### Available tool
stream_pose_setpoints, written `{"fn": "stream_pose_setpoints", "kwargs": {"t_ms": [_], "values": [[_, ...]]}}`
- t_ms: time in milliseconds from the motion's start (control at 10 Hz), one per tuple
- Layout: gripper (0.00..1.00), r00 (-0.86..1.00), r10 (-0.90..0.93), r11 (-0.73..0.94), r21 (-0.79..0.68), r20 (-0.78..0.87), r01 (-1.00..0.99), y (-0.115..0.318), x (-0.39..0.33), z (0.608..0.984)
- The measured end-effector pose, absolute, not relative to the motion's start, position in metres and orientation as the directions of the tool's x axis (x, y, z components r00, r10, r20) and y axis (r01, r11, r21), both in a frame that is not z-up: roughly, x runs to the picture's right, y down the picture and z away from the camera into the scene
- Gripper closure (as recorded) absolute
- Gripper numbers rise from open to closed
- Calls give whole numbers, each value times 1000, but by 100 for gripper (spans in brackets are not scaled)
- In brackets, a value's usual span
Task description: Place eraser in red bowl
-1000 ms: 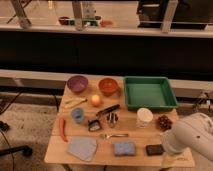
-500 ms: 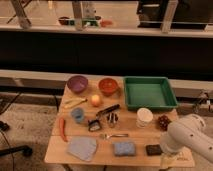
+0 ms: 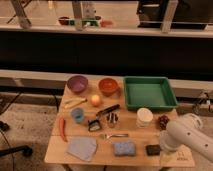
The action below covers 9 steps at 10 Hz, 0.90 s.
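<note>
The red bowl (image 3: 108,86) sits well to the left of the gripper and far beyond it, near the back edge of the table (image 3: 56,154). A purple bowl (image 3: 77,83) stands further left again. Closer in, the blue sponge (image 3: 124,148) lies left of the gripper along the front edge. The eraser (image 3: 153,149) lies between the sponge and the gripper, just beside the gripper on its left. It is flat on the wood, and its long axis runs roughly left-right along that edge.

The coming move turns on this: the eraser is off to the gripper's left, not plainly beneath it, so a short shift left likely comes before any descent.

The gripper (image 3: 163,146) hangs low over the table's front right corner, jaws spread wide and pinching nothing. There is only 1 arm (image 3: 189,136), and its white link slants in from the right, down and left to the gripper.
</note>
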<state>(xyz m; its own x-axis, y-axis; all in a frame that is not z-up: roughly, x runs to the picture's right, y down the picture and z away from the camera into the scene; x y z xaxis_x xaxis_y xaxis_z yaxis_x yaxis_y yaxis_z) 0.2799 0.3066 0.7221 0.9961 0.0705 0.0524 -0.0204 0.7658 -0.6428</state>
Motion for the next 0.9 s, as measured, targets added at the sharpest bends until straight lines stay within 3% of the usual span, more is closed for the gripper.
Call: {"fn": "stream_pose_setpoints", "kwargs": {"t_ms": [900], "values": [[20,996,93,739,-671,8,-64,323,295,745]]}}
